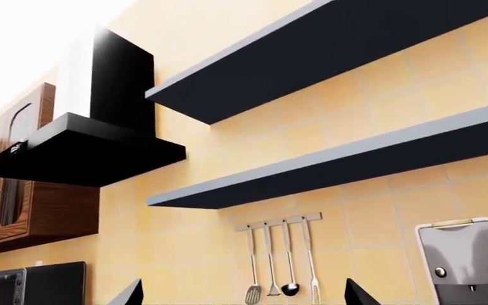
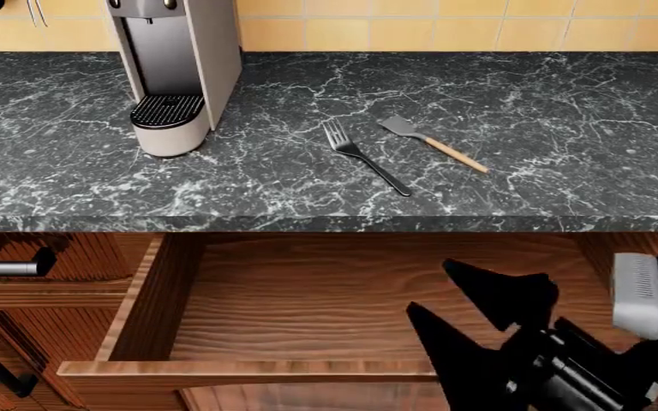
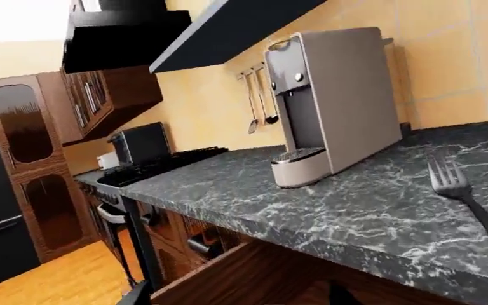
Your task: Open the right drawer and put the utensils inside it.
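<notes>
Behind the pulled-out drawer (image 2: 306, 308) the fork (image 2: 363, 157) and spatula (image 2: 432, 142) lay close together, so the right gripper (image 2: 483, 300), its jaws apart, risked knocking one while taking the other.

black white-veined marble countertop (image 2: 558, 111), reddish-brown wood-grain drawer (image 2: 306, 300), dark-grey fork (image 2: 363, 158)

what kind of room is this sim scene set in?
A home kitchen, by the look of it: a marble-pattern countertop with a coffee machine on it, a black range hood on the tiled wall, and hanging utensils on a wall rail. Wooden cabinets line the room.
</notes>
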